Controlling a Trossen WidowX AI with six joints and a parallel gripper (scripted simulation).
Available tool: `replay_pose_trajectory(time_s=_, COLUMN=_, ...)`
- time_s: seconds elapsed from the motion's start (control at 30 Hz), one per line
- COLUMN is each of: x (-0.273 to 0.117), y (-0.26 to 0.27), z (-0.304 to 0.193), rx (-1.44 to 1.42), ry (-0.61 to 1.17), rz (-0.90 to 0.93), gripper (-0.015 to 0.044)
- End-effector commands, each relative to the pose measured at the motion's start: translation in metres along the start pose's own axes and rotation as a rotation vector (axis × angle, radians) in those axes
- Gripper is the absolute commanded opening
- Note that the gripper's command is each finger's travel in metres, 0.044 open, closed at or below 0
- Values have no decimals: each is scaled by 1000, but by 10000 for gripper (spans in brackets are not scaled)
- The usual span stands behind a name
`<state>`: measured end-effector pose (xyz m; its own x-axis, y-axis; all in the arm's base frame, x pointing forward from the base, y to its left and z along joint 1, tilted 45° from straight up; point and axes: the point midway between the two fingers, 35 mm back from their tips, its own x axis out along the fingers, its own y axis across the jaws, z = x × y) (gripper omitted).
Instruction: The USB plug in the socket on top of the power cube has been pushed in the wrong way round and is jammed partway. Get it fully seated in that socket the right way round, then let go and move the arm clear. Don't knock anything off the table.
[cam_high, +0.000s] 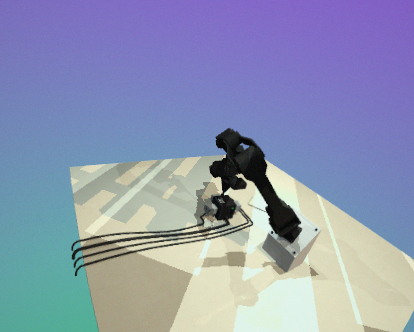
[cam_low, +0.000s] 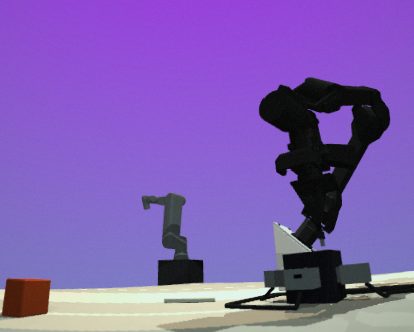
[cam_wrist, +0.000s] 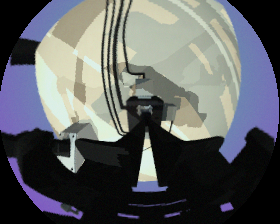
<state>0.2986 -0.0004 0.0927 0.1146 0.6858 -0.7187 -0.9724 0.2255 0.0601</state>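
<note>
The gripper is clenched on the USB plug, which pokes down between its fingertips, just above the black power cube.

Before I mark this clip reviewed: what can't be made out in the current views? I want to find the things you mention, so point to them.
- Plug's seating depth: hidden by the gripper (cam_low: 322, 240) (cam_wrist: 146, 119) in the wrist view.
- Which way round the plug sits: too small and dark in the top view.
- The power cube's (cam_high: 224, 207) (cam_low: 313, 275) underside: against the table in the exterior view.
</note>
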Motion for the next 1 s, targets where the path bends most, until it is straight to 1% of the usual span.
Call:
replay_pose_trajectory(time_s=0.0, x=2, y=1, z=-2, rx=7, ry=5, rz=4, gripper=0)
replay_pose_trajectory(time_s=0.97, x=5, y=1, z=-1, rx=7, ry=5, rz=4, gripper=0)
